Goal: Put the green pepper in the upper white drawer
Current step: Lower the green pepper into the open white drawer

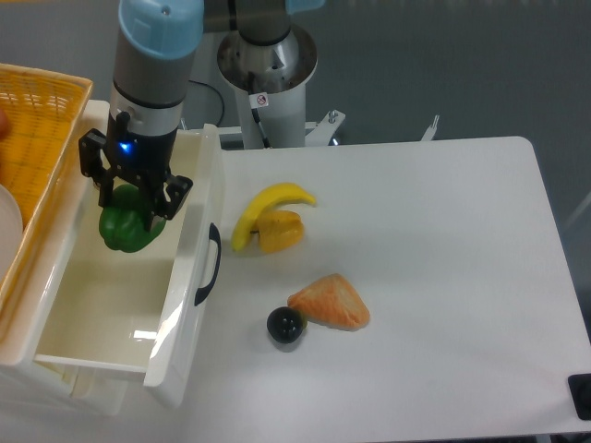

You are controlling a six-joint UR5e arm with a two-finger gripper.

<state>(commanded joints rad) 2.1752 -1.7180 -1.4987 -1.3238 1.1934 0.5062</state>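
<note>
At the far left a yellow woven basket (37, 129) sits above and partly over the left wall of the upper white drawer (189, 305), which is pulled out with its black handle (209, 265) facing the tabletop (434, 277); inside the drawer's opening the gripper (132, 192) hangs with its fingers (159, 200) closed around the green pepper (126, 225), which sits over the rear half of the drawer, nearer the left wall than the right; the front half of the drawer floor lies bare below it; right of the drawer front, a banana (261, 209) rests against an orange piece (281, 231), close to the handle; nearer the front edge a small dark ball (285, 325) touches an orange wedge (331, 303); the right part of the tabletop carries nothing up to its rounded corner.
</note>
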